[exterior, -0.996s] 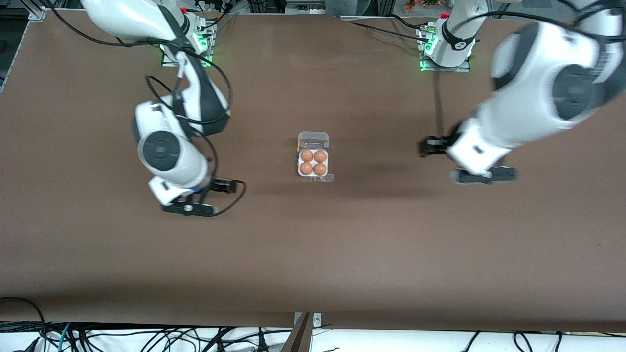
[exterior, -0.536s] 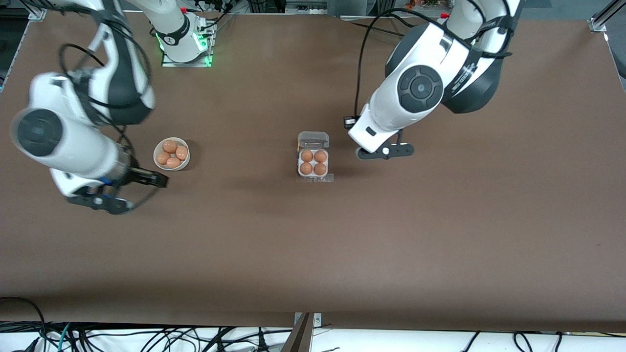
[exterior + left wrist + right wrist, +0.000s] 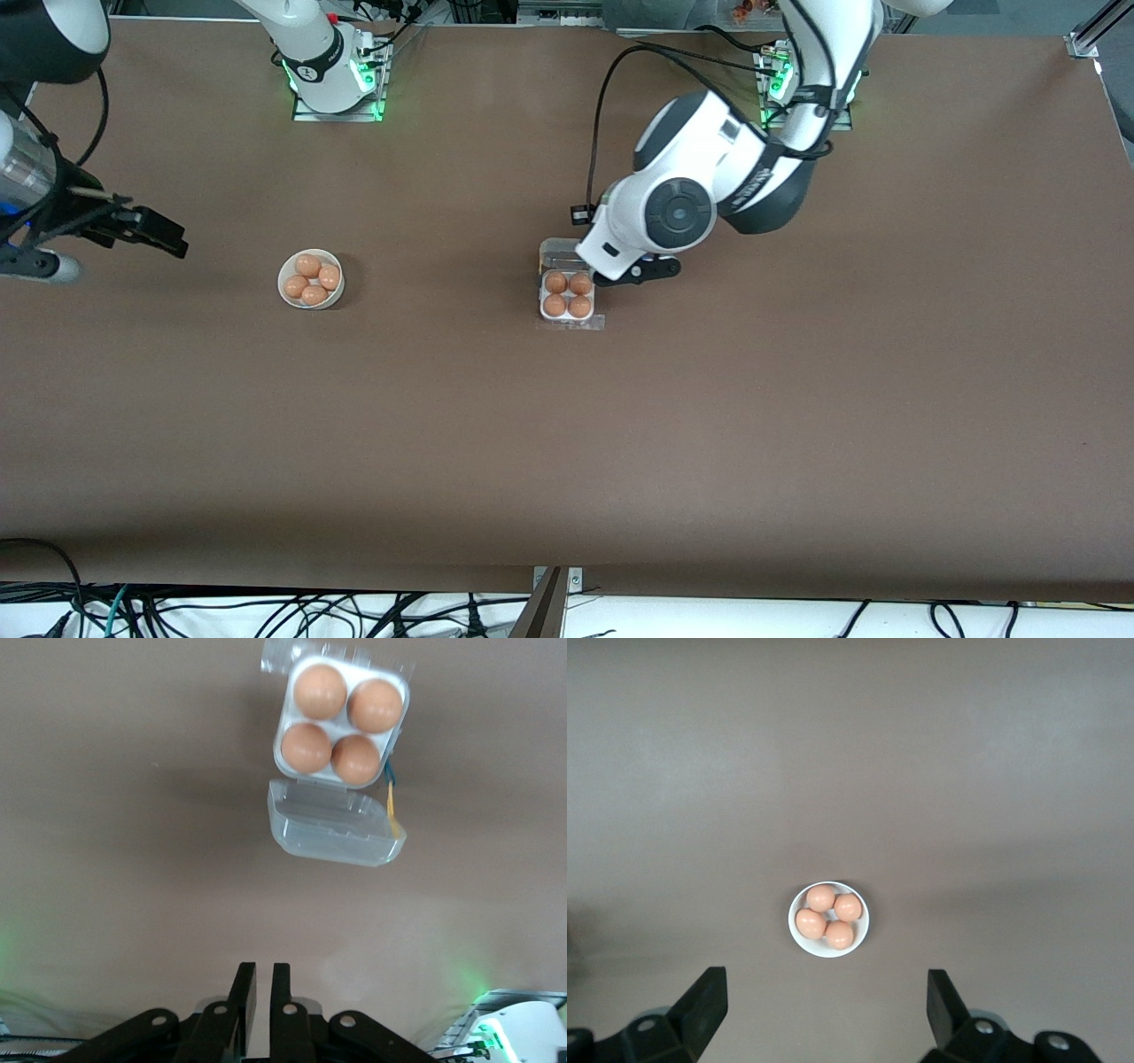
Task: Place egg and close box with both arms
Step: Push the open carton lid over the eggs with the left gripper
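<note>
The box [image 3: 567,301] stands mid-table with its clear lid [image 3: 567,253] hinged open and lying flat on the side toward the bases. Orange-brown eggs [image 3: 567,294] fill all its cells [image 3: 341,722]. The left arm's wrist [image 3: 620,239] hangs over the lid's edge. In the left wrist view my left gripper [image 3: 263,983] is shut with nothing in it, in the air short of the lid [image 3: 337,824]. High above the table my right gripper [image 3: 824,1001] is open and empty. The right arm's hand [image 3: 133,226] shows at the right arm's end.
A round white bowl [image 3: 310,280] with several more eggs [image 3: 828,920] sits on the brown table toward the right arm's end, level with the box. Cables run along the table's edge nearest the front camera.
The left arm swung in from its end of the table to over the box's lid, and its fingers shut. The right arm drew away toward its end, uncovering the bowl.
</note>
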Robot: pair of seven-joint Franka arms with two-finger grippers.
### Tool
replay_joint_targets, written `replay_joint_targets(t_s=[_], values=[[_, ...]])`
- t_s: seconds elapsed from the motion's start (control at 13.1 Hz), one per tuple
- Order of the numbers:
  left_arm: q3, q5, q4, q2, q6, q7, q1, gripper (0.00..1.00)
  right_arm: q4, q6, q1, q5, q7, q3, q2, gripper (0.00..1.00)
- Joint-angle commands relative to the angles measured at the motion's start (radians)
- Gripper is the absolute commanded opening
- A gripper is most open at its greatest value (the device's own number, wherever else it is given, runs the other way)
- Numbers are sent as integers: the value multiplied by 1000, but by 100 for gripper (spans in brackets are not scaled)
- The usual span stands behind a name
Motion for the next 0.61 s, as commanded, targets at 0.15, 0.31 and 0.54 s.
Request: replay_joint_targets(t_s=[0.15, 0.31, 0.54], values=[[9, -48, 29, 98, -6, -50, -59, 14, -18, -2, -33, -30, -32, 20, -55, 100], [8, -49, 31, 121, 5, -50, -83, 14, -29, -2, -59, -18, -49, 20, -71, 100], [8, -49, 29, 167, 97, -48, -103, 14, -15, 7, -57, -16, -67, 20, -43, 100]])
